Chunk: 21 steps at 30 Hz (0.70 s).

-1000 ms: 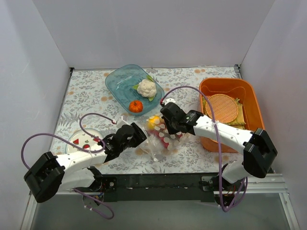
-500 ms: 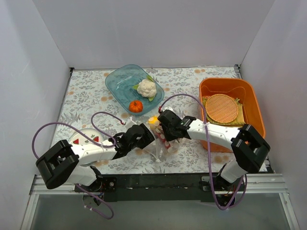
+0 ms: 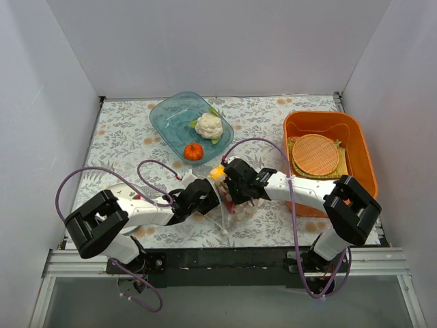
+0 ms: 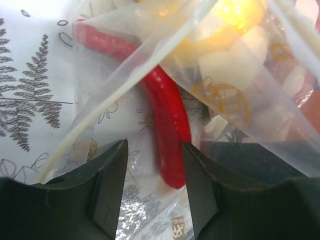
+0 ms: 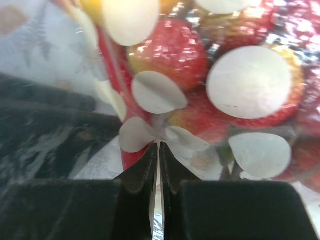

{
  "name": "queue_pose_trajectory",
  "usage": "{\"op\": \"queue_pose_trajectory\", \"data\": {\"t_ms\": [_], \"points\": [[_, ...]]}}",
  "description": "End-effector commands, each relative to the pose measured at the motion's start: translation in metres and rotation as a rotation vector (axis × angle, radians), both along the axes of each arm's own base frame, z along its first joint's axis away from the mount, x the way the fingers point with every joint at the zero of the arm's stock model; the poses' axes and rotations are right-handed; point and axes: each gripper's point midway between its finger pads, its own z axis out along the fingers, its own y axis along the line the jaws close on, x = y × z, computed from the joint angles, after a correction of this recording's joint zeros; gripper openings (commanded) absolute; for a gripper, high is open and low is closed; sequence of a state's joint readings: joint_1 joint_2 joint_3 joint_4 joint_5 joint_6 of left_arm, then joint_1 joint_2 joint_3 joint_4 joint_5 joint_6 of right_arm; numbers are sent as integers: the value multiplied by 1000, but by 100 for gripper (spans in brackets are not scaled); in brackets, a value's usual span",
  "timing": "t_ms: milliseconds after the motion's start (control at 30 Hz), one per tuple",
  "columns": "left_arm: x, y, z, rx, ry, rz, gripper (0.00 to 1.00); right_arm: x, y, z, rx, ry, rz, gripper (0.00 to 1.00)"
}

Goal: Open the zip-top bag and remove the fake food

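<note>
The zip-top bag point(image 3: 231, 205), clear with white dots, lies crumpled at the table's middle front between both grippers. My right gripper point(image 3: 231, 190) is shut, pinching the bag's plastic point(image 5: 150, 135); red strawberry-like pieces point(image 5: 172, 47) show through it. My left gripper point(image 3: 209, 199) is open at the bag's left side, its jaws either side of a fold of bag point(image 4: 125, 90) and the tip of a long red piece point(image 4: 167, 115). A yellow lemon point(image 3: 218, 173) sits at the bag's top and shows in the left wrist view point(image 4: 240, 15). A cauliflower point(image 3: 209, 126) and an orange pumpkin point(image 3: 193, 151) lie in the teal bowl point(image 3: 164, 116).
An orange bin point(image 3: 355, 137) with a round woven mat point(image 3: 315, 154) stands at the right. The teal bowl is at the back centre. The left arm lies over the white plate at front left. White walls close three sides.
My left gripper has moved right, up against the bag. My right gripper has moved left and nearer with the bag, drawing the bag closer to the front.
</note>
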<state>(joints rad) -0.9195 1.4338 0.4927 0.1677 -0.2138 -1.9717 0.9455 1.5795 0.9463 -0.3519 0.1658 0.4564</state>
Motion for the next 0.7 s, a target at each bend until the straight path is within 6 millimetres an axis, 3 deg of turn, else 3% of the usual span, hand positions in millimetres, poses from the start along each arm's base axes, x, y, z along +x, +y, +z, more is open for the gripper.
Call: {"op": "queue_pose_trajectory", "data": {"t_ms": [0, 233, 367, 500, 667], "points": [[8, -6, 5, 9, -23, 11, 47, -12, 21, 3, 71, 17, 129, 12], [10, -13, 2, 42, -25, -10, 50, -28, 37, 2, 116, 55, 224, 13], [7, 0, -18, 206, 14, 10, 49, -28, 40, 5, 128, 52, 241, 13], [3, 9, -30, 363, 12, 19, 45, -25, 34, 1, 89, 55, 207, 8], [-2, 23, -34, 440, 4, 26, 39, -16, 18, -3, 25, 40, 108, 4]]}}
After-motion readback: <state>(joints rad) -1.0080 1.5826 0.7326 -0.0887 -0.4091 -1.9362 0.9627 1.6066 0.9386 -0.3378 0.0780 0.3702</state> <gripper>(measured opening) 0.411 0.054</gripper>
